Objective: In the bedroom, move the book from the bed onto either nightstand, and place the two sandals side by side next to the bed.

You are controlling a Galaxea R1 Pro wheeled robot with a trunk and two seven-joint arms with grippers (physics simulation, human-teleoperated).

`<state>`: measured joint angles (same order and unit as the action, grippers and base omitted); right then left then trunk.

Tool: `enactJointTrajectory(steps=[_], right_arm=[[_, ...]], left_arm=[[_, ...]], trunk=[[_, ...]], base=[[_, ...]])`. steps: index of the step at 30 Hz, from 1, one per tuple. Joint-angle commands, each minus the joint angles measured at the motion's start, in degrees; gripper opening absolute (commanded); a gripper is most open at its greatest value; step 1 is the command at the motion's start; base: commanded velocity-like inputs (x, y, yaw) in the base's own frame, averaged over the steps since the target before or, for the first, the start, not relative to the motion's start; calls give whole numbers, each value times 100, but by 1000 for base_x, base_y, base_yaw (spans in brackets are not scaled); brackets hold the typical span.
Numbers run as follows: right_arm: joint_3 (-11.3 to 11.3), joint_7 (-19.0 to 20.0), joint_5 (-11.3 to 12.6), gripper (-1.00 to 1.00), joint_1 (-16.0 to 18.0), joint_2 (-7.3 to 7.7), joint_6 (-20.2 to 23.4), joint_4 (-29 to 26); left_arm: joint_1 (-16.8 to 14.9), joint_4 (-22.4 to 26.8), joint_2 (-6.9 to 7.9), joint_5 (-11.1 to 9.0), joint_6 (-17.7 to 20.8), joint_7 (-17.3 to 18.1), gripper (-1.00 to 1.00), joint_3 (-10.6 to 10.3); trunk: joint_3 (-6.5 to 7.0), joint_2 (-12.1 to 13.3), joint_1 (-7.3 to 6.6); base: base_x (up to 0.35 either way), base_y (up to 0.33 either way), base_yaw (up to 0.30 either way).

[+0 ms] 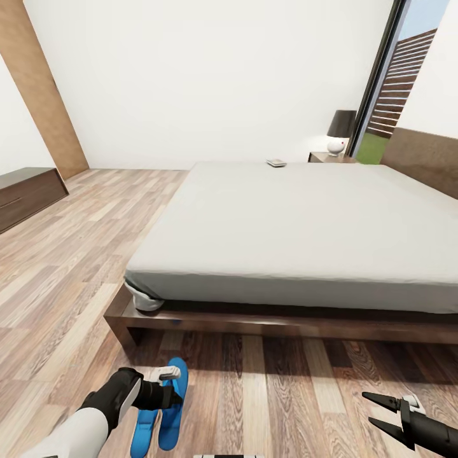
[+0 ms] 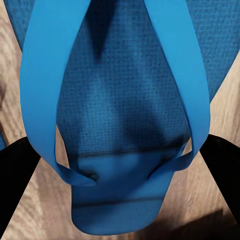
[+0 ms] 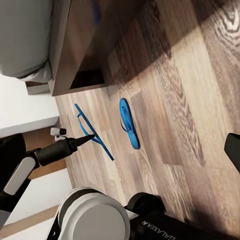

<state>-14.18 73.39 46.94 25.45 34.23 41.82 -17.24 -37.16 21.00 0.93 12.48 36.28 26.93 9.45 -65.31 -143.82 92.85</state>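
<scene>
Head view, surroundings: I face the bed (image 1: 292,222) from its side; a lamp (image 1: 340,131) stands on a nightstand (image 1: 327,156) beyond the far corner, a low dresser (image 1: 28,194) at the left wall.
Head view, book: a small flat object (image 1: 276,163), likely the book, lies at the mattress's far edge.
Head view, floor: brown planks; two sandals (image 1: 162,407) near the bed's foot, my left gripper (image 1: 170,389) at them.
Head view, right gripper (image 1: 375,410): fingers apart, holding nothing.
Left wrist view: one sandal (image 2: 120,115) close up, dark fingers (image 2: 17,170) either side of its straps; I cannot tell if they pinch.
Right wrist view: one sandal (image 3: 128,123) flat on the planks; the other (image 3: 92,131) edge-on at the left gripper's tip.
</scene>
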Motion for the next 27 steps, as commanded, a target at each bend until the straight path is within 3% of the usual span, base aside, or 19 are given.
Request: enactJointTrajectory(steps=[1,8,27], right_arm=[[-32,9,41,100,4,4,44,1],[-25,18,50,100,4,0,38,1],[-41,14,52,100,4,-27,22,1]], left_arm=[[-2,9,-5,60,28,45,-100,47],[-2,9,-5,65,43,30,-100,48],[-2,46,24,70,55,19,-100,62]], trunk=[[-5,-2,-1],[-5,-2,-1],[-426,-28,48]], base=[[0,0,0],[0,0,0],[0,0,0]])
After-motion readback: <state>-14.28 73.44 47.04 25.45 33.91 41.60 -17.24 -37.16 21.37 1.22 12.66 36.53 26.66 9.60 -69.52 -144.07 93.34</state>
